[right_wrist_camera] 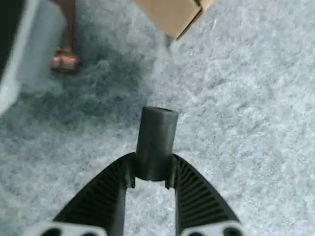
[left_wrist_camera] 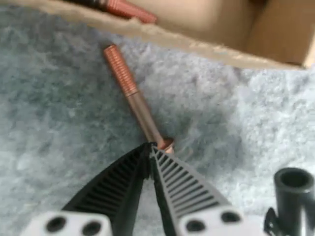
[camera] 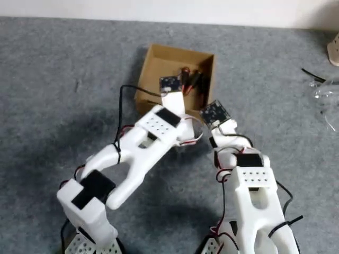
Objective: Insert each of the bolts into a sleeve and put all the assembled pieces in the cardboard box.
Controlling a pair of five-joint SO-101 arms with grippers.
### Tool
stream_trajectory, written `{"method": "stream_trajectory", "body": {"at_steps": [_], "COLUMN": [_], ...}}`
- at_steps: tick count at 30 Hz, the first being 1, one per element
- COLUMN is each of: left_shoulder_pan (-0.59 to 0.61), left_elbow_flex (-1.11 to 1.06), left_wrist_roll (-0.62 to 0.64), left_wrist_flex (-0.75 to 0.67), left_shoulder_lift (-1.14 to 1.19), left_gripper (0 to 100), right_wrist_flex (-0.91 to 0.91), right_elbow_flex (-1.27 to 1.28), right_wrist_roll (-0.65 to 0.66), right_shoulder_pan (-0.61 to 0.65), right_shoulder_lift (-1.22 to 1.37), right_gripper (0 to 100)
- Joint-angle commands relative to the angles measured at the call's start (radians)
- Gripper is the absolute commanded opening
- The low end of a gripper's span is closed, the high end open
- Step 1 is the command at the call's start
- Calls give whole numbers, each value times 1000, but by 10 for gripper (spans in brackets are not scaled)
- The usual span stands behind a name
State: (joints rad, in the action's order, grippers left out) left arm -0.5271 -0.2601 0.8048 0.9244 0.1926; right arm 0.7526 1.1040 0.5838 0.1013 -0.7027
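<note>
A copper bolt (left_wrist_camera: 129, 88) lies on the grey carpet just outside the cardboard box (left_wrist_camera: 197, 44), its threaded end toward the box wall. My left gripper (left_wrist_camera: 150, 146) is shut, with its tips right at the bolt's head (left_wrist_camera: 168, 144); nothing shows pinched between them. My right gripper (right_wrist_camera: 150, 172) is shut on a dark sleeve (right_wrist_camera: 156, 140), held upright with its open end facing away from the fingers. That sleeve (left_wrist_camera: 294, 189) stands close beside the left gripper. From above, the cardboard box (camera: 159, 66) holds several assembled pieces (camera: 193, 82), and both arms meet at its near side.
The box corner (right_wrist_camera: 170, 14) and the bolt's head (right_wrist_camera: 64, 59) lie ahead of the right gripper. Clear plastic bits and a black cable (camera: 320, 87) sit at the far right. Grey carpet (camera: 63, 79) stretches left of the box.
</note>
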Motion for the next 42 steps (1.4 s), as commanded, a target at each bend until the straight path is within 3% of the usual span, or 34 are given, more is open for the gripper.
{"method": "stream_trajectory", "body": {"at_steps": [1,5,11,16,27,34,42], "left_shoulder_pan": [-7,-7,38,56,85,87,64], "left_elbow_flex": [84,93,82,91,94,243,495], "left_wrist_roll": [11,37,94,109,109,109,104], "left_wrist_flex": [8,8,17,123,130,126,327], "left_shoulder_lift": [2,7,8,8,44,240,288], "left_gripper": [41,114,115,115,115,115,115], "right_wrist_flex": [-35,-35,-35,-35,-35,-35,-35], "right_elbow_flex": [-15,-16,-12,-12,-12,-12,-10], "right_wrist_roll": [-14,-14,-14,-14,-14,-14,-14], "right_shoulder_pan": [-13,-13,-13,-13,-13,-12,-12], "right_shoulder_lift": [-44,-44,-44,-42,-42,-42,-42], "right_gripper": [5,5,5,5,5,5,5]}}
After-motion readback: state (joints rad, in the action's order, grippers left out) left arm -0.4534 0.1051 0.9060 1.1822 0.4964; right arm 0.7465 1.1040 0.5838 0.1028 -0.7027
